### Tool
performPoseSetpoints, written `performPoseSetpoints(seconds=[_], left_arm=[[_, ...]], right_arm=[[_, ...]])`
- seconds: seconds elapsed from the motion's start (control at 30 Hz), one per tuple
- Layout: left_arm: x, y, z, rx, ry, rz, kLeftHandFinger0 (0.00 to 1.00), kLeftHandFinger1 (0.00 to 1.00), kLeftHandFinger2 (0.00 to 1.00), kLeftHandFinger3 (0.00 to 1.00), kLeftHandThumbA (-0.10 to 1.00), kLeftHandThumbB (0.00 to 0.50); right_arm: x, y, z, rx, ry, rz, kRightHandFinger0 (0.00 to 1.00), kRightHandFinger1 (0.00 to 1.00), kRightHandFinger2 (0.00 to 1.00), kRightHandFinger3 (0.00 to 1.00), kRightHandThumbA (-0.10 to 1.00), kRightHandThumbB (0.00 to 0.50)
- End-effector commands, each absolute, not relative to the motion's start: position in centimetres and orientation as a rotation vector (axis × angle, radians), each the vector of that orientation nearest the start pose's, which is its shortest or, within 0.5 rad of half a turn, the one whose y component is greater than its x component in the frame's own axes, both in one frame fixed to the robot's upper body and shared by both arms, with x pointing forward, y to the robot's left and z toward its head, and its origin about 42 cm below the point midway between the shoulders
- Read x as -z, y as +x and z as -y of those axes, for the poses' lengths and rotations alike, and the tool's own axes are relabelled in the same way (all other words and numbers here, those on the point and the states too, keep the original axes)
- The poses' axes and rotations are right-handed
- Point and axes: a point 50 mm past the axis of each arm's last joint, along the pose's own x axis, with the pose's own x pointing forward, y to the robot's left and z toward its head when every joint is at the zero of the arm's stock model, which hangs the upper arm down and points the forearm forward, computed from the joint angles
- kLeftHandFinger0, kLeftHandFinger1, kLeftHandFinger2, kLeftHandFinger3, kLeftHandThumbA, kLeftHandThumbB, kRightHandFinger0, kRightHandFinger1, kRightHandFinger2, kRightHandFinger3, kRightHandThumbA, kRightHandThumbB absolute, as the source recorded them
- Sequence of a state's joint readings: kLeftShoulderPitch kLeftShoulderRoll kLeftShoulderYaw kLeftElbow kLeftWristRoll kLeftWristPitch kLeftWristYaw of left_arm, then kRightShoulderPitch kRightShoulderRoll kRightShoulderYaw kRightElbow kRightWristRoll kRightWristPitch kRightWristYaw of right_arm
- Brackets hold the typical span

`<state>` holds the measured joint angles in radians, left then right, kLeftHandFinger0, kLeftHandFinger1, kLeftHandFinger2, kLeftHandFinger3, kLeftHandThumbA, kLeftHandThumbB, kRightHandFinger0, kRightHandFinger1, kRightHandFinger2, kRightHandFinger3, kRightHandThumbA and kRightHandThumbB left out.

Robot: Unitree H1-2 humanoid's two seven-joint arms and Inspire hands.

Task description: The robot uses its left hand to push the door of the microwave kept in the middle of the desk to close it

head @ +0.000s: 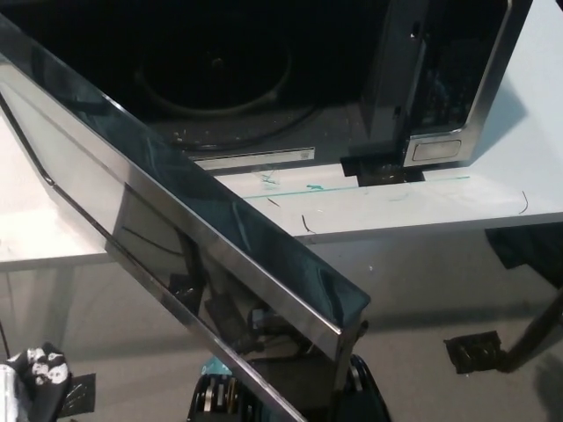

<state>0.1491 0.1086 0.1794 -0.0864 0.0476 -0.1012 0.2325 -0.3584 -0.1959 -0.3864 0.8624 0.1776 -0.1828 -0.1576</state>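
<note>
Swinging wide over the worktop [53,233] edge, the microwave [264,79] door [176,220] stood open in the head view, its long axis running diagonally from upper left to lower right. The left robot hand [31,374] sat low at the lower-left corner, apart from the door, which lay up and to its right; whether its fingers were open could not be told. The right robot hand was out of sight.

Lab-like test space, white desk [493,167] with pen marks, microwave [440,79], grey floor [422,290]
</note>
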Motion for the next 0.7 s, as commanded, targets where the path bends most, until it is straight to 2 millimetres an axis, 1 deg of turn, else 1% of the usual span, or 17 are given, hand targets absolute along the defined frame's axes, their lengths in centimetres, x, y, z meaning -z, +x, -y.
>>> performPoseSetpoints(seconds=[0.0, 0.03, 0.07, 0.1, 0.13, 0.2, 0.23, 0.27, 0.3, 0.33, 0.37, 0.4, 0.43, 0.47, 0.57, 0.6, 0.67], left_arm=[[-19.0, 23.5, -29.5, -0.175, 0.509, 0.633, 0.00, 0.00, 0.05, 0.17, 0.10, 0.001], [-21.3, 23.5, -28.6, -0.131, 0.532, 0.686, 0.00, 0.00, 0.06, 0.18, 0.09, 0.003], [-22.7, 23.6, -27.9, -0.093, 0.522, 0.718, 0.00, 0.01, 0.08, 0.18, 0.08, 0.007], [-24.0, 23.7, -27.2, -0.045, 0.512, 0.756, 0.00, 0.01, 0.09, 0.20, 0.07, 0.001], [-25.1, 24.1, -26.3, 0.003, 0.471, 0.812, 0.00, 0.00, 0.06, 0.20, 0.03, 0.009], [-25.9, 24.3, -25.5, 0.022, 0.448, 0.862, 0.00, 0.00, 0.02, 0.18, 0.05, 0.003], [-26.6, 24.7, -24.8, 0.052, 0.435, 0.893, 0.00, 0.00, 0.01, 0.19, 0.12, 0.000], [-27.2, 24.7, -24.2, 0.058, 0.446, 0.904, 0.00, 0.00, 0.00, 0.16, 0.25, 0.000], [-28.2, 25.0, -23.3, 0.095, 0.454, 0.948, 0.00, 0.01, 0.02, 0.14, 0.27, 0.000], [-28.8, 25.1, -22.8, 0.106, 0.453, 0.979, 0.00, 0.00, 0.00, 0.11, 0.28, 0.004], [-29.2, 25.2, -22.3, 0.114, 0.452, 0.990, 0.00, 0.00, 0.00, 0.09, 0.18, 0.000], [-29.3, 25.3, -22.1, 0.131, 0.450, 0.993, 0.00, 0.01, 0.02, 0.11, 0.19, 0.000], [-29.3, 25.3, -21.9, 0.143, 0.450, 0.994, 0.00, 0.00, 0.03, 0.12, 0.25, 0.000], [-29.6, 25.6, -21.5, 0.155, 0.456, 1.008, 0.00, 0.00, 0.01, 0.12, 0.28, 0.000], [-30.0, 26.1, -20.9, 0.176, 0.456, 1.029, 0.00, 0.00, 0.00, 0.12, 0.29, 0.000], [-30.2, 26.3, -20.7, 0.186, 0.445, 1.036, 0.00, 0.00, 0.00, 0.11, 0.26, 0.006], [-30.5, 26.7, -20.3, 0.194, 0.455, 1.044, 0.00, 0.00, 0.00, 0.10, 0.28, 0.005]], right_arm=[[-3.5, 36.0, 38.5, 0.573, 0.093, -0.172, 0.70, 0.69, 0.76, 0.73, 0.12, 0.166], [-3.4, 35.8, 38.5, 0.570, 0.094, -0.171, 0.72, 0.71, 0.77, 0.73, 0.12, 0.171], [-3.4, 35.7, 38.5, 0.580, 0.103, -0.165, 0.65, 0.63, 0.69, 0.71, 0.10, 0.187], [-3.5, 35.7, 38.6, 0.584, 0.087, -0.170, 0.65, 0.64, 0.70, 0.70, 0.11, 0.187], [-3.5, 35.7, 38.8, 0.581, 0.058, -0.173, 0.69, 0.67, 0.71, 0.70, 0.13, 0.187], [-3.6, 35.8, 38.9, 0.583, 0.059, -0.181, 0.71, 0.68, 0.71, 0.71, 0.13, 0.193], [-3.6, 35.7, 38.9, 0.579, 0.043, -0.179, 0.69, 0.67, 0.70, 0.71, 0.14, 0.189], [-3.6, 35.7, 39.0, 0.570, 0.038, -0.179, 0.70, 0.69, 0.74, 0.74, 0.15, 0.182], [-3.5, 35.6, 39.0, 0.577, 0.066, -0.173, 0.71, 0.71, 0.75, 0.72, 0.12, 0.191], [-3.3, 35.5, 39.0, 0.586, 0.070, -0.175, 0.69, 0.68, 0.72, 0.70, 0.10, 0.194], [-3.3, 35.3, 39.0, 0.583, 0.068, -0.173, 0.67, 0.67, 0.71, 0.69, 0.11, 0.191], [-3.2, 35.2, 39.0, 0.577, 0.051, -0.180, 0.68, 0.69, 0.73, 0.70, 0.14, 0.189], [-3.2, 35.2, 39.0, 0.572, 0.042, -0.184, 0.69, 0.70, 0.75, 0.72, 0.16, 0.184], [-3.2, 35.2, 39.0, 0.567, 0.062, -0.172, 0.67, 0.68, 0.74, 0.73, 0.14, 0.179], [-3.1, 35.2, 38.9, 0.588, 0.076, -0.169, 0.59, 0.61, 0.68, 0.69, 0.12, 0.199], [-3.2, 35.3, 38.7, 0.592, 0.074, -0.171, 0.56, 0.60, 0.67, 0.69, 0.11, 0.207], [-3.1, 35.2, 38.7, 0.594, 0.085, -0.169, 0.59, 0.62, 0.67, 0.68, 0.09, 0.211]])
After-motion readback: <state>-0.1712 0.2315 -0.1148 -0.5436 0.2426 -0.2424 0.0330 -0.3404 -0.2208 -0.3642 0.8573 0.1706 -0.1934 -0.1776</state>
